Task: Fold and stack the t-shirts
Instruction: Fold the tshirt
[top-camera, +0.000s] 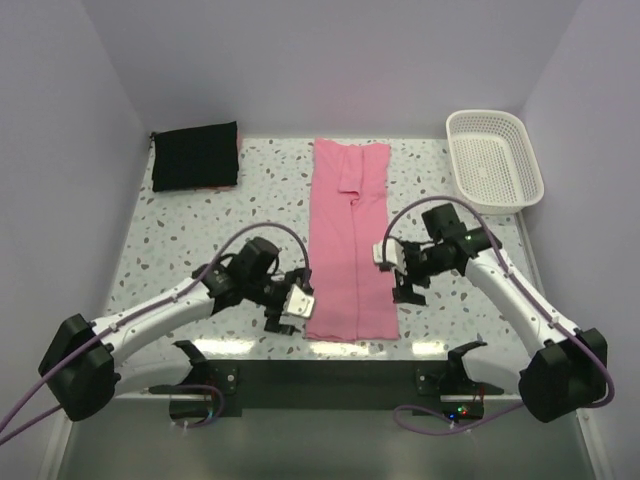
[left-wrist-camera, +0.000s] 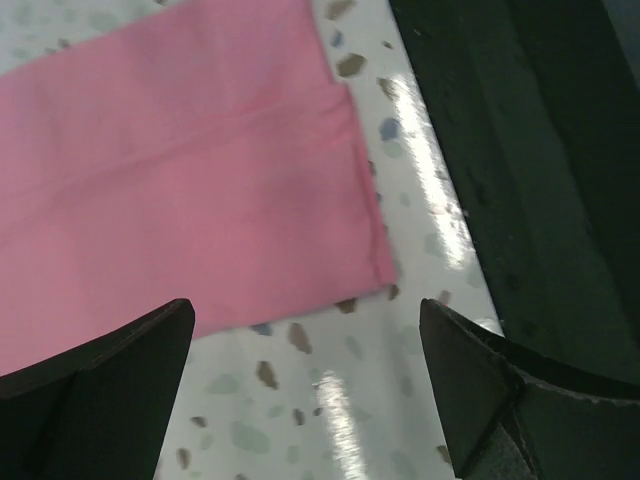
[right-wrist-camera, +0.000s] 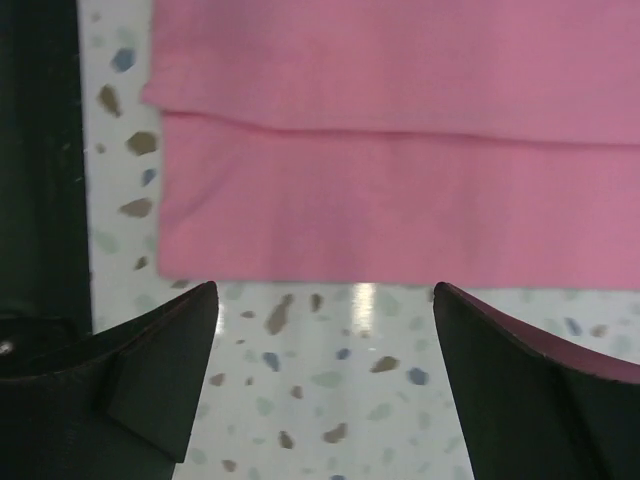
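The pink t-shirt (top-camera: 348, 240) lies flat in the table's middle, folded lengthwise into a long narrow strip running from back to front. The black garment (top-camera: 195, 156) is a folded rectangle at the back left. My left gripper (top-camera: 290, 310) is open and empty just left of the shirt's near left corner; the left wrist view shows that corner (left-wrist-camera: 200, 190) beyond the fingers. My right gripper (top-camera: 400, 280) is open and empty just right of the shirt's near right edge; the right wrist view shows that edge (right-wrist-camera: 400, 190) ahead of the fingers.
A white lattice basket (top-camera: 493, 158) stands at the back right. A dark strip (top-camera: 330, 375) runs along the table's near edge, close to the shirt's hem. Pale walls enclose the table on three sides.
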